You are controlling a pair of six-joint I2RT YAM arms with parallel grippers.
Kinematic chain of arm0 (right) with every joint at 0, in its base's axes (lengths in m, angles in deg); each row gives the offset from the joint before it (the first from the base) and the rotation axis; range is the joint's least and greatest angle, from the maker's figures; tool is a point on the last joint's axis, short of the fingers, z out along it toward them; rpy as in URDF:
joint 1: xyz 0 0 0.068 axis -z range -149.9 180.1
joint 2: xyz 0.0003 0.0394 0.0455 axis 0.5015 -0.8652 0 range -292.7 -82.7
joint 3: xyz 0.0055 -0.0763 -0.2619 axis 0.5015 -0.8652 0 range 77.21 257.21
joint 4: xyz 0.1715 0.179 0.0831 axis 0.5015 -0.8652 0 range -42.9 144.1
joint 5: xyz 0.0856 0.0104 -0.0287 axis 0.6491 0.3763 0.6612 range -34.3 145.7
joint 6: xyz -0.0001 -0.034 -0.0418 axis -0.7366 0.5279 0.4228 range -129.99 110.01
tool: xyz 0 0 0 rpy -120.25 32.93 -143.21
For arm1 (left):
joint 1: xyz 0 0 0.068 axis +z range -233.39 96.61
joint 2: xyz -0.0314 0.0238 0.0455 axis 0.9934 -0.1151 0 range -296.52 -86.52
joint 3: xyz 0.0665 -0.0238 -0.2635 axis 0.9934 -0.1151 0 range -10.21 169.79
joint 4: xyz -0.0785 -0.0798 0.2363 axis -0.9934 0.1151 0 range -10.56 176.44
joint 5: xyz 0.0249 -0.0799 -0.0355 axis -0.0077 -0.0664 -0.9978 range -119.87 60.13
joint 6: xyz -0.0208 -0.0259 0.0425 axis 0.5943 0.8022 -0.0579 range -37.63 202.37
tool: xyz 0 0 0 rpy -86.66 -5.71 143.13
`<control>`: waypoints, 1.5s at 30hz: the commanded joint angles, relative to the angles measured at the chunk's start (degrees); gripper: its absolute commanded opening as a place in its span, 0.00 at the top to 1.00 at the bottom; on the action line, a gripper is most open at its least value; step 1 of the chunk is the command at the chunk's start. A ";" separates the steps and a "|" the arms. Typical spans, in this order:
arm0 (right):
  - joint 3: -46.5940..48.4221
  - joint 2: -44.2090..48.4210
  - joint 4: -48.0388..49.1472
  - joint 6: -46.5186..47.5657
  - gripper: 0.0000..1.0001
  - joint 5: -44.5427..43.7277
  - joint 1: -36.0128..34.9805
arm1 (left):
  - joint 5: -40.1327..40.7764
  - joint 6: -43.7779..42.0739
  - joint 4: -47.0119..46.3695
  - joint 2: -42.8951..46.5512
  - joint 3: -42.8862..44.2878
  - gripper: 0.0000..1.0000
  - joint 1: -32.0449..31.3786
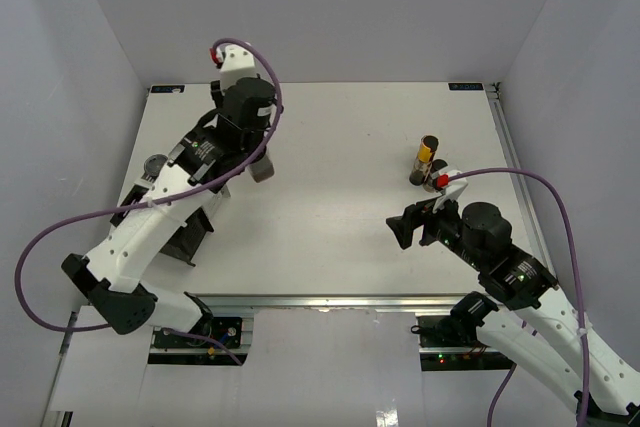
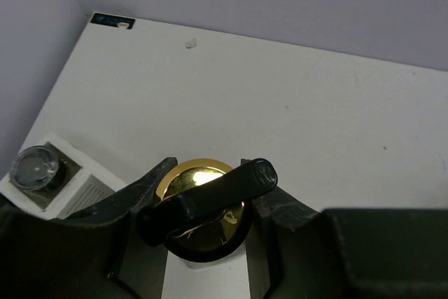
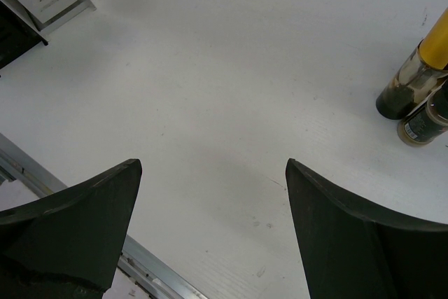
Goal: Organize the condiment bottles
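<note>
**Gold-capped bottle (image 2: 199, 181) was gripped by the left tool (image 2: 204, 206); the right tool (image 3: 211, 164) was held wide open.**

The left tool's fingers were closed on the bottle just under its cap; whether the bottle touched the bench (image 3: 210, 68) could not be told. Ahead and to this tool's left, the grey-lidded jar (image 2: 36, 167) was seen in a white compartment of the rack (image 2: 84, 190). Nothing was held by the right tool; the yellow-labelled bottle (image 3: 411, 78) was stood upright ahead, to its right.

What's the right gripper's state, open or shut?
Open: the right gripper has its fingers wide apart, only bare table between them.
</note>
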 commanded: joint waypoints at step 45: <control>0.57 -0.73 -0.05 1.02 0.10 3.69 -0.39 | -7.17 -10.50 -14.38 16.29 -17.25 1.00 51.32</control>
